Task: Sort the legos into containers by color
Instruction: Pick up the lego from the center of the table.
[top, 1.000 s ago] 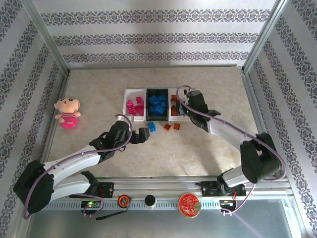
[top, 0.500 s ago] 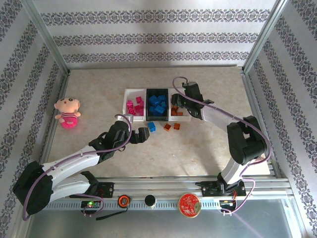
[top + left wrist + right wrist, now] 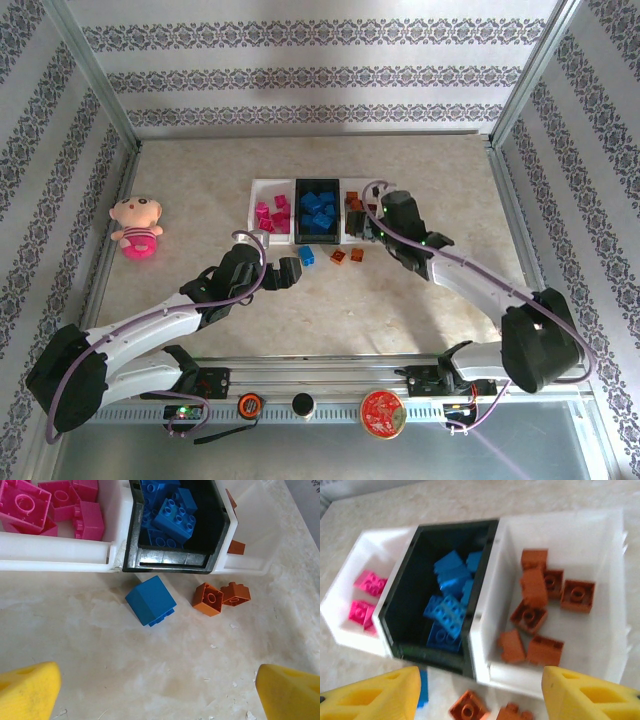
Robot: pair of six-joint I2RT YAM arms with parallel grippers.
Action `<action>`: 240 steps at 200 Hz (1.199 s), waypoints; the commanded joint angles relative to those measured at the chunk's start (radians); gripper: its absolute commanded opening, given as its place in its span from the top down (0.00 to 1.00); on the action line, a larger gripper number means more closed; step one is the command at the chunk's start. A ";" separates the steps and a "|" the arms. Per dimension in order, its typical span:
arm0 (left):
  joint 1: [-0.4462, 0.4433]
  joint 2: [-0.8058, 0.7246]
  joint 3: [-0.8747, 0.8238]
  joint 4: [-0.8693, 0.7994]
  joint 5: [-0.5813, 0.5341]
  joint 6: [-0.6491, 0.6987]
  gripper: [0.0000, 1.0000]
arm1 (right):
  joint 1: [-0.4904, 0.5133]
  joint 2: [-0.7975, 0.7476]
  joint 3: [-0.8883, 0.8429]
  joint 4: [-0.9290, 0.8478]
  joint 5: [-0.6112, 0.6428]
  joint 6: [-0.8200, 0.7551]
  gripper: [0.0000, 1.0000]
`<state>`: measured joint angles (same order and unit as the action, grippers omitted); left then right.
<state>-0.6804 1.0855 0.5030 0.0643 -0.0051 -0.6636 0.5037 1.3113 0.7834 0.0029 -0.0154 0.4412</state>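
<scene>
Legos [image 3: 150, 600]: pink, blue, orange-brown, studded.

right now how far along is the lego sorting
Mostly done: pink bricks lie in the left white tray, blue bricks in the black tray, orange bricks in the right white tray. In hand: nothing; the left tool and right tool are open and empty. Left: one loose blue brick and two loose orange bricks on the table before the trays.
</scene>
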 commanded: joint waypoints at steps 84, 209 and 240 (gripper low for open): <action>0.007 0.013 -0.023 0.008 -0.004 -0.032 0.00 | 0.072 0.086 -0.141 0.045 0.027 0.064 0.32; 0.007 0.013 -0.040 0.019 0.002 -0.039 0.00 | 0.026 0.291 -0.077 0.128 0.045 0.088 0.44; 0.006 0.016 -0.041 0.020 0.000 -0.036 0.00 | 0.010 0.320 -0.064 0.127 0.037 0.084 0.51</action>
<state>-0.6804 1.0950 0.4713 0.0654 -0.0044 -0.6899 0.5297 1.6062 0.6914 0.1093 0.0101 0.5224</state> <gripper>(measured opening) 0.997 0.518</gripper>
